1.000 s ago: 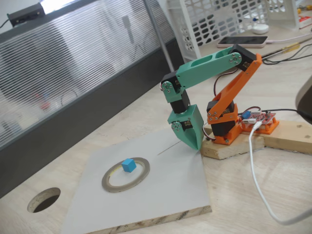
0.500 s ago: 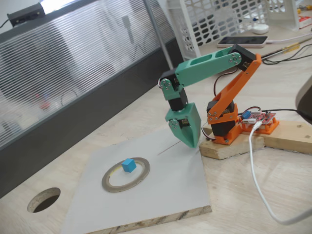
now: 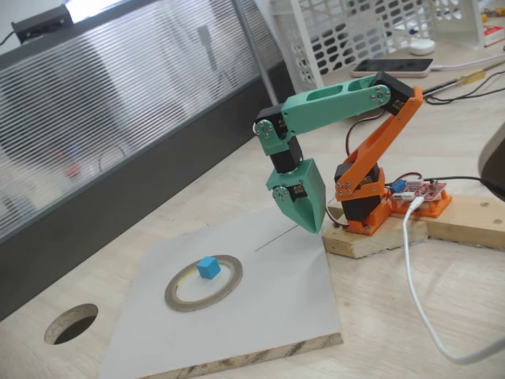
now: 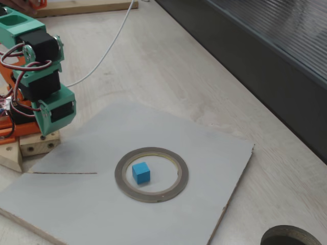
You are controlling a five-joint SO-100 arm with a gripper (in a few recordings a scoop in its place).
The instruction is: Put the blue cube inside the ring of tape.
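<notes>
The blue cube (image 3: 208,268) (image 4: 141,172) rests on the board inside the ring of tape (image 3: 183,304) (image 4: 184,175), near the ring's far edge in one fixed view and left of centre in the other. My green gripper (image 3: 312,225) (image 4: 47,130) hangs above the board's corner nearest the arm's base, well away from the ring. It points down with its jaws together and nothing held between them.
A white board (image 3: 268,316) carries the ring. A dark round hole (image 3: 71,324) (image 4: 286,237) is cut through the wooden tabletop beyond the board. The orange arm base (image 3: 363,201) stands on a wooden block, with a white cable (image 3: 414,276) beside it. A dark panel runs behind.
The gripper has risen a little. Cube and ring have not moved.
</notes>
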